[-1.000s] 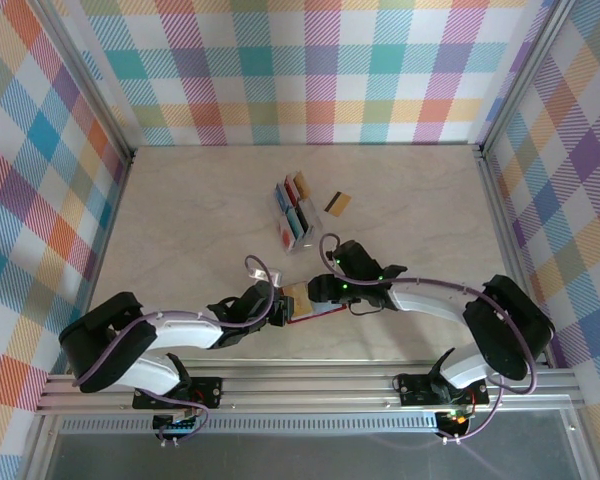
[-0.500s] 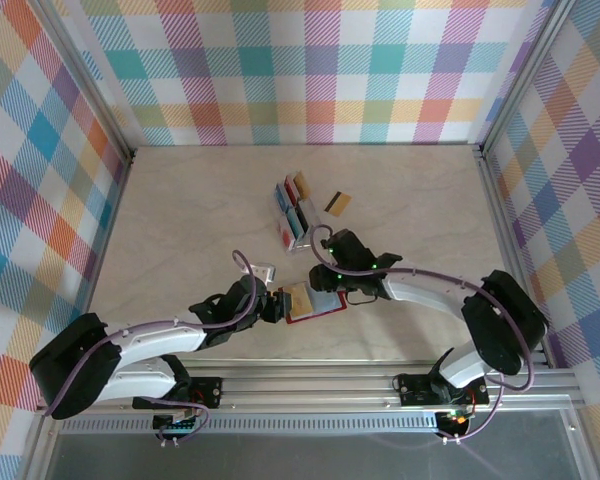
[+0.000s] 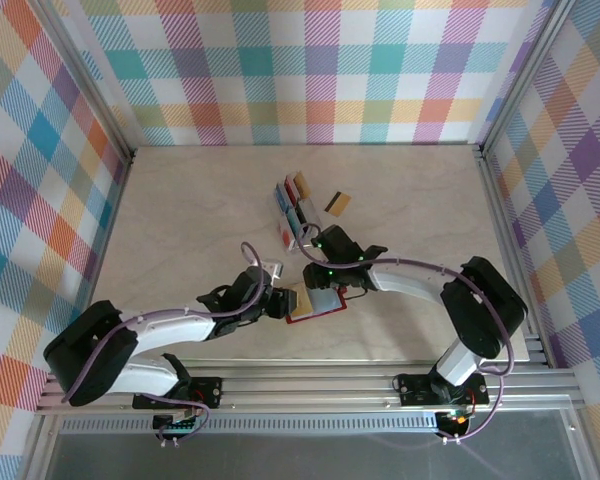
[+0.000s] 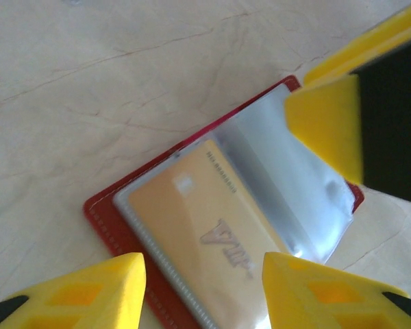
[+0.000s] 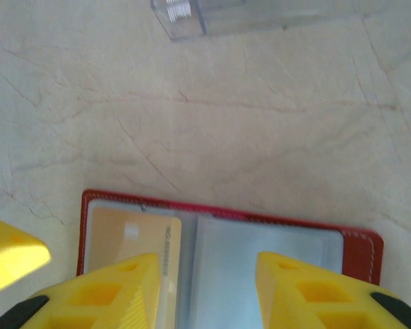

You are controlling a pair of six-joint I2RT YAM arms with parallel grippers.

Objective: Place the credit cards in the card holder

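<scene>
The red card holder (image 3: 322,311) lies open and flat on the table near the front. A gold credit card (image 4: 205,233) marked VIP sits in its left clear pocket (image 5: 127,233); the right pocket (image 5: 260,250) holds nothing. My left gripper (image 3: 283,303) hovers open at the holder's left edge, its fingers astride the gold card (image 4: 202,295). My right gripper (image 3: 325,290) is open over the holder's middle (image 5: 205,291). One of its fingers (image 4: 329,130) shows in the left wrist view. More credit cards (image 3: 298,218) stand in a clear rack, and a gold card with a dark stripe (image 3: 338,204) lies beside it.
The clear plastic rack (image 3: 291,214) stands just behind the holder, close to my right wrist; its corner (image 5: 185,17) shows at the top of the right wrist view. Plaid walls enclose the marbled table (image 3: 180,220) on three sides.
My right arm has swung back and left toward the rack, and its jaws have narrowed. My left arm has risen a little at the holder's left edge.
</scene>
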